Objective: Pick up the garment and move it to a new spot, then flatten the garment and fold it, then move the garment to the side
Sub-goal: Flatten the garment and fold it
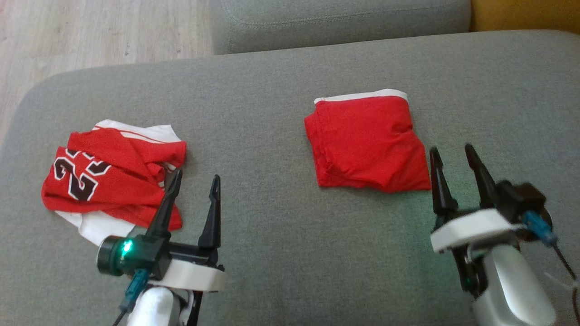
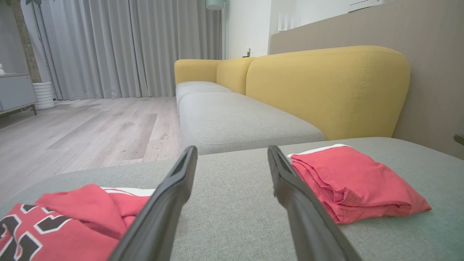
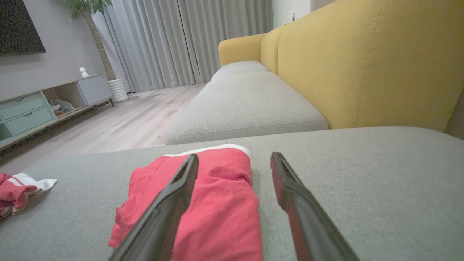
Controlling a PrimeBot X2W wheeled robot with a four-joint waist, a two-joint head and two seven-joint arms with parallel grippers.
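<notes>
A red garment (image 1: pixel 367 142) with a white band along its far edge lies folded into a neat square on the grey cushion (image 1: pixel 272 113), right of centre. It also appears in the left wrist view (image 2: pixel 355 188) and the right wrist view (image 3: pixel 217 203). My right gripper (image 1: pixel 451 148) stands open just right of the fold's near corner, holding nothing; its own view has one finger over the red cloth (image 3: pixel 235 155). My left gripper (image 1: pixel 196 175) is open and empty (image 2: pixel 232 148), beside a crumpled red and white numbered jersey (image 1: pixel 113 176) at the left.
The cushion's rounded left edge drops to a wooden floor (image 1: pixel 90 31). A second grey seat cushion (image 1: pixel 340 22) lies beyond, with a yellow backrest (image 2: pixel 326 87) to the right. A low cabinet (image 3: pixel 36 108) stands against the far wall. Bare cushion separates the two garments.
</notes>
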